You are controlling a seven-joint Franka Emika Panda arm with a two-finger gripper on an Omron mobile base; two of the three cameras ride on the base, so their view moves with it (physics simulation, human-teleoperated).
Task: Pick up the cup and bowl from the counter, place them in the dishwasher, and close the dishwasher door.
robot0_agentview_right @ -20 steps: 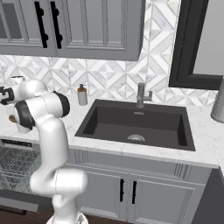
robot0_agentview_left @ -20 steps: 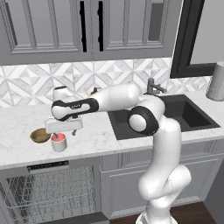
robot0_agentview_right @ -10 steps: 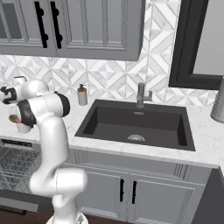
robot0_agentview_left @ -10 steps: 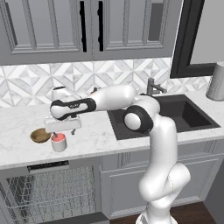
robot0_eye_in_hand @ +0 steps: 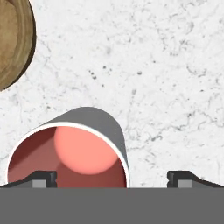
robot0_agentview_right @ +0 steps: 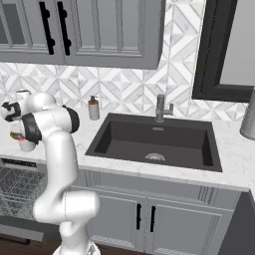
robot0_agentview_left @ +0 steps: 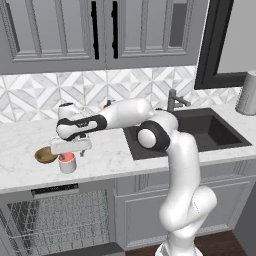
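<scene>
The cup (robot0_agentview_left: 67, 163), white outside and red-pink inside, stands upright on the white marble counter (robot0_agentview_left: 105, 156) near its front edge. The brown bowl (robot0_agentview_left: 45, 155) sits just to its left. My gripper (robot0_agentview_left: 68, 153) hangs open right above the cup. In the hand view the cup (robot0_eye_in_hand: 70, 151) lies off-centre under the gripper (robot0_eye_in_hand: 113, 179). One fingertip (robot0_eye_in_hand: 43, 178) is over the cup's opening and the other is outside its wall. The bowl (robot0_eye_in_hand: 15, 39) shows at the upper left. Below the counter the dishwasher (robot0_agentview_left: 55, 220) stands open, its wire rack (robot0_agentview_right: 17, 189) showing.
A dark sink (robot0_agentview_left: 200, 130) with a faucet (robot0_agentview_left: 172, 100) is set into the counter to the right. A soap dispenser (robot0_agentview_right: 93, 108) stands by the backsplash. A grey canister (robot0_agentview_left: 247, 92) stands at the far right. Grey cabinets hang overhead.
The hand has edged slightly left and settled over the cup. The jaws stayed open, and the cup and bowl have not moved.
</scene>
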